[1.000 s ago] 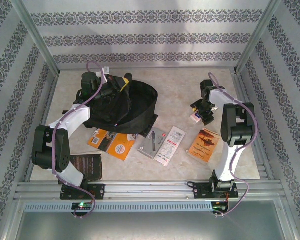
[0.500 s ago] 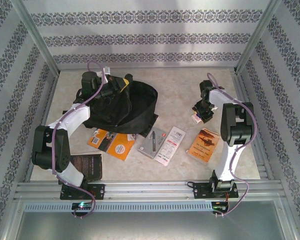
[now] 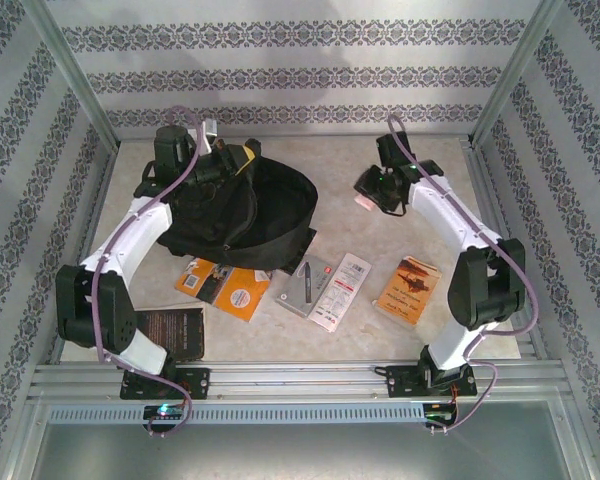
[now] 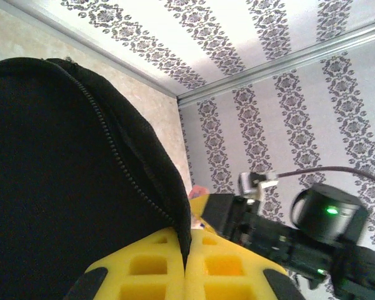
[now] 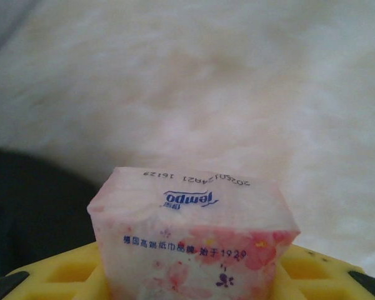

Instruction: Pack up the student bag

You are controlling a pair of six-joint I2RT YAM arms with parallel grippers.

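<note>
One large black student bag [image 3: 270,215] is lying on the far left of the table [image 3: 320,160], and the left gripper [image 4: 186,269] is pinching its zippered edge tightly between yellow pads. To the bag's right, the right gripper [image 3: 368,190] is clasping a small flowered tissue pack [image 5: 190,219]. Its wrapper is showing "Tempo" upside down in blue and "1929" after a line of Chinese characters.

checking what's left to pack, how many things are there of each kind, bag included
bag: 1
books: 3 (orange, brown, black)
flat packets: 2 (grey, white)
tissue pack, held in the right tool: 1
total: 7
</note>
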